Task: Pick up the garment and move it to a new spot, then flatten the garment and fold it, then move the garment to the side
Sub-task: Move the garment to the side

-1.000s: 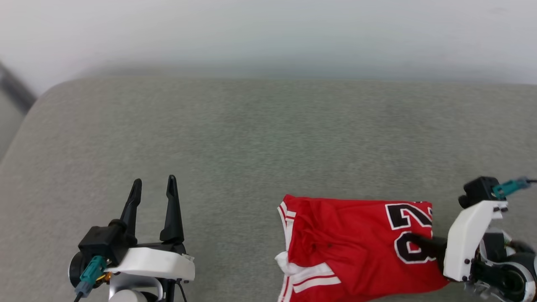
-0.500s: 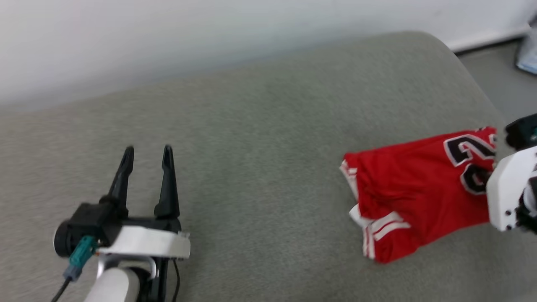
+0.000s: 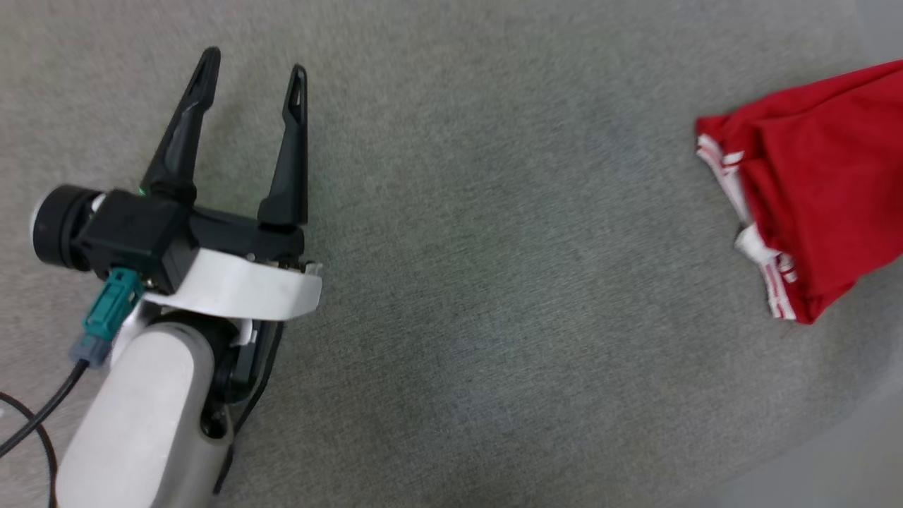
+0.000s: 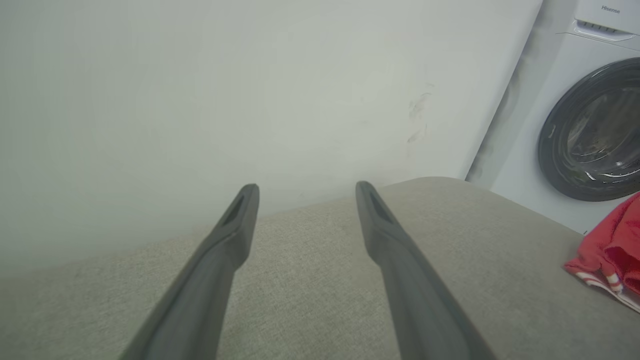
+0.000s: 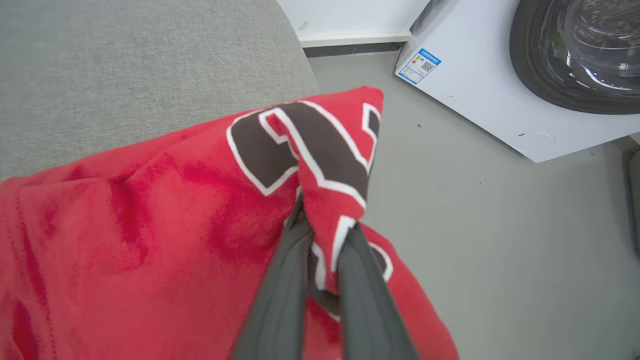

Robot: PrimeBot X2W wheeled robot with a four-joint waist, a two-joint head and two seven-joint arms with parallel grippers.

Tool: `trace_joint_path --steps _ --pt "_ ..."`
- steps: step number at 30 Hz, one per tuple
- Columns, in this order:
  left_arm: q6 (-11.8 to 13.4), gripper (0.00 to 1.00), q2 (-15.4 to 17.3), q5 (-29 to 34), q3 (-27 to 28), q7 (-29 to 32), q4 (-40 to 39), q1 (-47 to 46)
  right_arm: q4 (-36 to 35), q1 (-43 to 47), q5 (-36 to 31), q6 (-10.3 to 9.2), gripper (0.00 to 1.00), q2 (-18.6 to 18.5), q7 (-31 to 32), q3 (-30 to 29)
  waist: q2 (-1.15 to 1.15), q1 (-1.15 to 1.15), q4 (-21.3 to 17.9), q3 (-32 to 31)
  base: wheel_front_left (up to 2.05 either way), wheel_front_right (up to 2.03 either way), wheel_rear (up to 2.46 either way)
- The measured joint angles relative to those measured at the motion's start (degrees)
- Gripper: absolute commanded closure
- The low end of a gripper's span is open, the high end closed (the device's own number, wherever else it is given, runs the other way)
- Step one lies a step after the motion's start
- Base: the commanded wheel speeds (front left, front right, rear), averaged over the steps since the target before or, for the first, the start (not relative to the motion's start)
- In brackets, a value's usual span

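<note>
Right wrist view, right hand [image 5: 326,220] pinching a fold of the red garment [image 5: 150,225], left hand [image 3: 254,62] spread above grey cushion [image 3: 494,282]

1. garment [image 3: 811,176]: on the surface [image 3: 494,296], at its right end.
2. left pincer [image 3: 254,60]: over the surface, well left of the garment, apart from it.
3. right pincer [image 5: 325,225]: at the garment's right edge, closed upon a fold.
4. washing machine [image 5: 475,90]: on the floor [image 5: 475,240], right of the garment, beyond it.
5. wall [image 4: 200,90]: behind the garment.
</note>
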Motion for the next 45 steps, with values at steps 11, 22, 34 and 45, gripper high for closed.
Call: trace_joint_path --steps 11,22,34,45 --pt "-0.04 0.0 1.43 1.05 -0.36 1.43 -0.85 -2.26 18.76 -5.16 -4.98 0.01 0.0 4.04 -11.84 -7.33 0.0 0.0 1.29 8.21 0.0 0.0 0.0" --pt "1.18 0.0 -1.29 -3.05 -0.55 -3.86 5.05 7.22 15.12 1.47 -10.09 0.01 0.0 5.04 -20.96 -8.48 0.0 -0.01 2.6 -2.93 0.0 0.0 0.0" --pt "2.87 0.0 -4.39 -7.55 1.04 -7.31 10.05 17.24 -3.89 19.47 -7.76 0.0 0.0 12.99 -20.09 -1.3 0.0 -0.02 7.95 -16.43 0.0 0.0 0.0" --pt "2.88 0.0 -4.67 -9.55 2.89 -8.45 13.78 21.41 -22.15 29.98 -10.66 0.0 0.0 20.17 -20.71 0.43 0.0 -0.02 16.63 -22.96 0.0 0.0 0.0"
